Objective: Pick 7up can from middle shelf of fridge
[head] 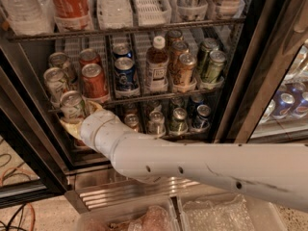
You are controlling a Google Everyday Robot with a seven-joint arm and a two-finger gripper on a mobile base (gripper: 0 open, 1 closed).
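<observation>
Gripper (79,116) is way over at the left end of the middle shelf (159,97), and it looks closed around the 7up can (72,105): the cream-coloured fingers (67,128) hug the can from below-left and from the right, touching it on both sides. The can stands pretty much upright, silver top facing up, and it sits just in front of and a little below the shelf's front rail rather than back in its lane. The fat white arm (202,162) comes in from the lower right and runs diagonally up across the bottom of the fridge (250,81). Right behind the held can there's another whitish can (57,82) in the same left lane, and just to the right of that a red cola can (94,80). Further along the same shelf are a blue can (125,72), a brown bottle with a white cap (156,65) and a couple of green cans (214,65). More cans (178,120) sit on the rack below, partly hidden by the arm. Clear plastic bins (226,215) are down at the bottom edge, under the arm.
</observation>
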